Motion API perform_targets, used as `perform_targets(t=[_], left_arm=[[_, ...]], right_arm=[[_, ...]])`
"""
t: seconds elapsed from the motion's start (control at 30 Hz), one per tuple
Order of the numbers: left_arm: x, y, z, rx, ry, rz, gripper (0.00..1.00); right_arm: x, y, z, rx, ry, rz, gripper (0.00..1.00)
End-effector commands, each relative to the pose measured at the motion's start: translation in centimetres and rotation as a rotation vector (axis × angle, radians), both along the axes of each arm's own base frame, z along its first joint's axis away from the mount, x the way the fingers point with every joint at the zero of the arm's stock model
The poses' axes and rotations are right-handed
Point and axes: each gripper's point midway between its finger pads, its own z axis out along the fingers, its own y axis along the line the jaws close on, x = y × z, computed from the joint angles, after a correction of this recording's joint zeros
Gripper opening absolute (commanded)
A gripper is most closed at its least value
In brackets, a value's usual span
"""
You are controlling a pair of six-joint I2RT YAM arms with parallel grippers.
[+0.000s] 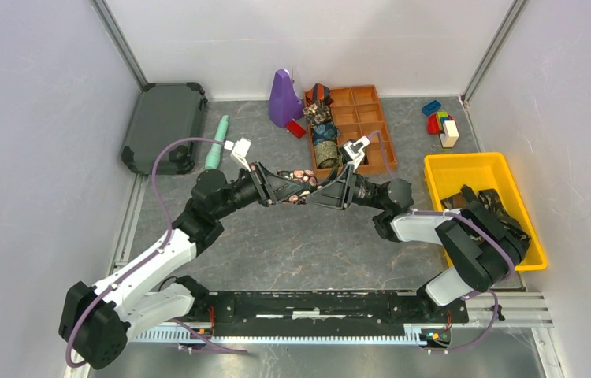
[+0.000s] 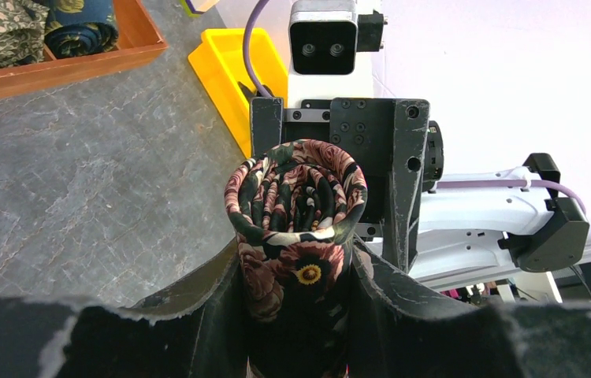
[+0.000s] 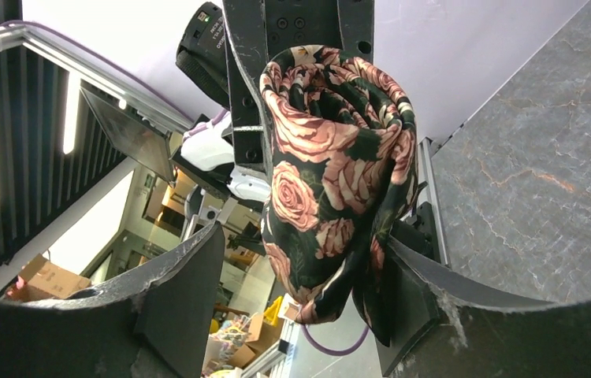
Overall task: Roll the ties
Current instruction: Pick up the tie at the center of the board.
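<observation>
A rolled tie (image 1: 299,181), dark with pink roses, hangs above the table between my two grippers. My left gripper (image 2: 296,264) is shut on one end of the roll (image 2: 296,193), with both fingers pressed against its sides. My right gripper (image 3: 304,244) faces it from the other side and is open around the other end of the roll (image 3: 332,150). Its left finger (image 3: 182,291) stands clear of the fabric, while its right finger (image 3: 426,299) is against it. Several more rolled ties (image 1: 324,130) lie in a brown divided tray (image 1: 371,118). Another tie (image 1: 501,213) lies loose in a yellow bin (image 1: 473,161).
A purple object (image 1: 283,98) stands left of the tray. A teal cylinder (image 1: 217,142) and a dark case (image 1: 165,126) lie at the back left. Coloured toy blocks (image 1: 442,126) sit at the back right, behind the bin. Side walls close in the table.
</observation>
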Motion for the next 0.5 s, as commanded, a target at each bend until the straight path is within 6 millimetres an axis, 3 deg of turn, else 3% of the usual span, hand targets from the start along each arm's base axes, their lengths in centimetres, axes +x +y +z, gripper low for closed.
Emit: perform_targets(t=[0.0, 0.27, 0.47], left_arm=[[-0.9, -0.4, 1.2, -0.033, -0.009, -0.038, 0.3], [-1.2, -0.3, 0.4, -0.011, -0.017, -0.039, 0.3], [-1.1, -0.1, -0.1, 0.016, -0.031, -0.031, 0.29]], right_arm=[[-0.9, 0.4, 3.8, 0.099, -0.2, 0.004, 0.68], [0.3, 1.3, 2.7, 0.029, -0.166, -0.025, 0.6], [0.5, 1.5, 2.5, 0.005, -0.154, -0.03, 0.59]])
